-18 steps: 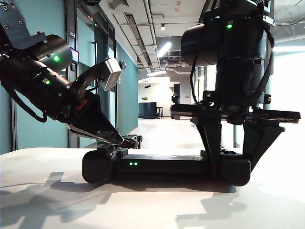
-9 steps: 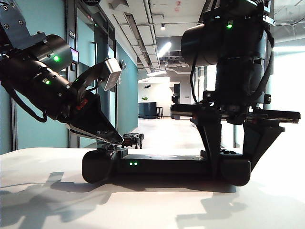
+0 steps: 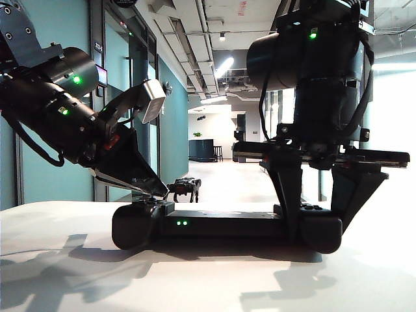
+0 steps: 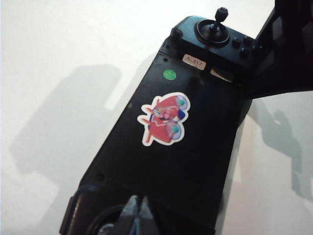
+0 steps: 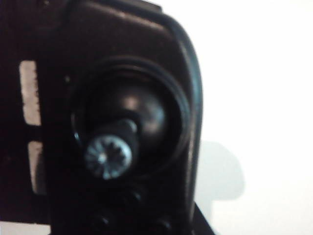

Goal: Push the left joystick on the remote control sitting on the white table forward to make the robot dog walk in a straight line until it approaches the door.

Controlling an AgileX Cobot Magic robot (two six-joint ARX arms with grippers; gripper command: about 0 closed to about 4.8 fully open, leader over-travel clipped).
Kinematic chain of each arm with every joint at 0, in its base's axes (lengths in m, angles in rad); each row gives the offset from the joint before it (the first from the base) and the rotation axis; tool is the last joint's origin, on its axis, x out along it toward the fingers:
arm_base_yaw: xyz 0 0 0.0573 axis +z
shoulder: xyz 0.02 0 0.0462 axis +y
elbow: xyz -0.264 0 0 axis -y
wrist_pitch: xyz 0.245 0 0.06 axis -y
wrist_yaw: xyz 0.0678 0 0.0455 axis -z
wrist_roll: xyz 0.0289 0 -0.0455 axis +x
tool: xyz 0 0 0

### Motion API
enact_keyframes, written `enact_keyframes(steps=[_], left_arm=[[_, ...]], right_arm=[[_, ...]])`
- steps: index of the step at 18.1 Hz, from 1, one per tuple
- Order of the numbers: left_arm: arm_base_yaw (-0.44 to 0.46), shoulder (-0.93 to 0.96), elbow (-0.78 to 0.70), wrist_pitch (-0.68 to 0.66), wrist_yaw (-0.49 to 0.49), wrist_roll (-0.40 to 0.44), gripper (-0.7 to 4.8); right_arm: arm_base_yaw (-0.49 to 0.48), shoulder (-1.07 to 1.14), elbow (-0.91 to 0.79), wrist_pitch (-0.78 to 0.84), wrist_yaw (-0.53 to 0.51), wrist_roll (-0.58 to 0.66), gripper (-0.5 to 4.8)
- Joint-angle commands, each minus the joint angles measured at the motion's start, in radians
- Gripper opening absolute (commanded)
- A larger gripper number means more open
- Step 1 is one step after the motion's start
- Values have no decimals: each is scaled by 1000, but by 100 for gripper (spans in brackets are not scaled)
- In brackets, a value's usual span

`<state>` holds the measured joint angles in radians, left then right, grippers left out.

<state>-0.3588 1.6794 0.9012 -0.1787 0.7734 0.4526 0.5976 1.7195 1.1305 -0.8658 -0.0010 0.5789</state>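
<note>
The black remote control [image 3: 221, 224] lies across the white table [image 3: 208, 279], with two green lights [image 3: 181, 223] left of its middle. My left gripper [image 3: 158, 194] is shut, and its pointed tips [image 4: 137, 205] rest in the stick well at the controller's lit left end. They cover the left joystick there. My right gripper [image 3: 316, 231] straddles the controller's right end, one finger pressed on each side. The twin stick [image 5: 108, 156] fills the right wrist view. The robot dog [image 3: 185, 187] stands on the corridor floor beyond the table.
A long corridor with teal walls runs away behind the table. The controller's top [image 4: 186, 147] bears a red cartoon sticker [image 4: 164, 119] and a green dot. Bare white tabletop [image 4: 49, 73] lies to the left of the controller and in front of it.
The robot dog has risen from low behind the controller and moved a little right and farther down the corridor. Both arms and the controller have kept still.
</note>
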Motion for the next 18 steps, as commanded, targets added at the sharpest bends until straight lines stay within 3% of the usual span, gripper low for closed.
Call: enact_keyframes(steps=[1,18], left_arm=[[0,0,0,9,-14,-1,-6],[0,0,0,10,-34,-1,-6]], right_arm=[[1,-2,2,3,-21,-3,75],[1,-2,1,3,-21,-3,75]])
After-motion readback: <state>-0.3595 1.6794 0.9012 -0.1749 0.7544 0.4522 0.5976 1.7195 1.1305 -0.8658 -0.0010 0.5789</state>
